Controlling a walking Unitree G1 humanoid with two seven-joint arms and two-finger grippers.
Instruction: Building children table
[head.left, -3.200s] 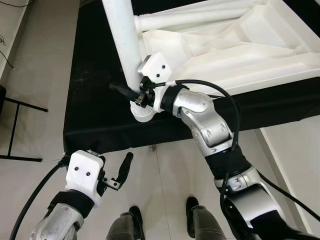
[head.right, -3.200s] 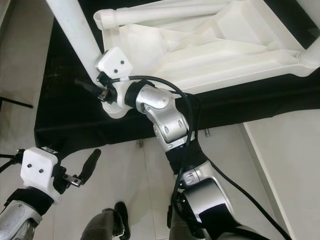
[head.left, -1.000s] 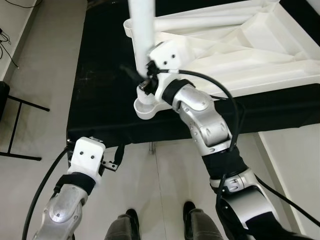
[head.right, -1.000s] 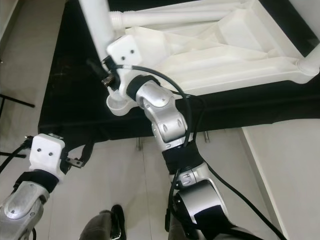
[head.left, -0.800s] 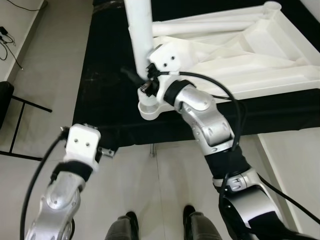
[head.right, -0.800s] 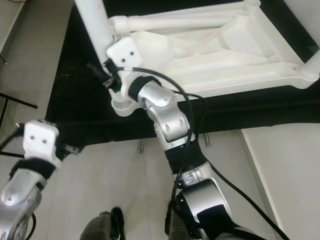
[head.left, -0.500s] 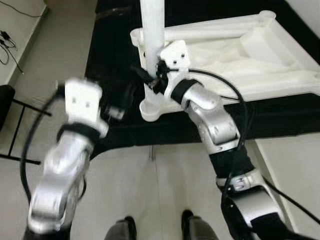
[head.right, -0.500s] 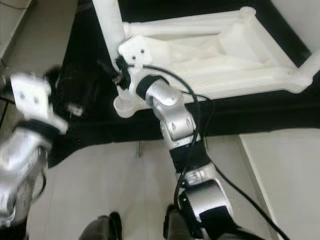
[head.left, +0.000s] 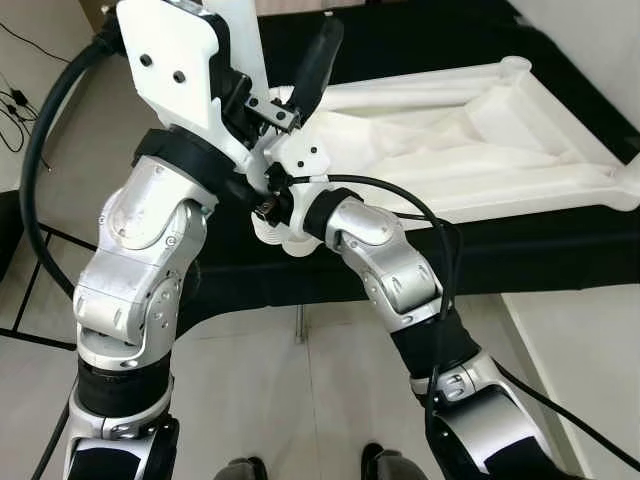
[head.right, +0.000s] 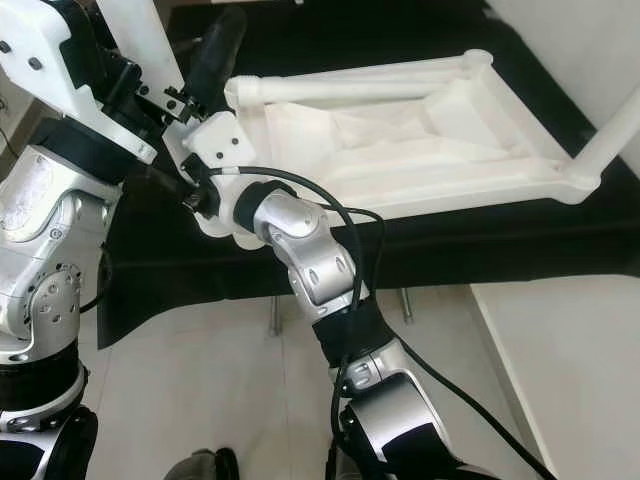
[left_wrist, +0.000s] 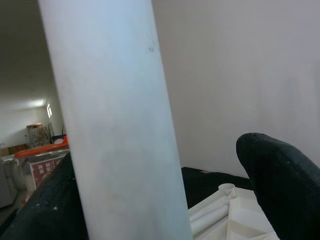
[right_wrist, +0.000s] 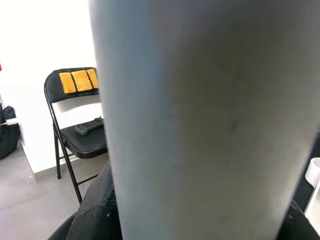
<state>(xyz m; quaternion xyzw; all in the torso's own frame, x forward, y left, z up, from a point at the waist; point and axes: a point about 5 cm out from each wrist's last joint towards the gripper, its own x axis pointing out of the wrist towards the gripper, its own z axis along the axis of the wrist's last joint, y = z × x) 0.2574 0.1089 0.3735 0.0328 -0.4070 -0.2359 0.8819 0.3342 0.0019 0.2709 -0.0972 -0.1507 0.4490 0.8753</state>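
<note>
The white tabletop (head.left: 470, 150) is lying upside down on a black-draped stand (head.right: 480, 225). At its near left corner a white leg (head.right: 135, 40) is being held upright out of the socket, clamped low by the right gripper (head.left: 268, 196) and straddled higher by the open left gripper (head.left: 290, 85). Other legs seemingly remain to be fitted

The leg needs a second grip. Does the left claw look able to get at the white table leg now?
Probably yes: the left claw is open beside the white table leg, with a finger either side, and nothing lies between.
</note>
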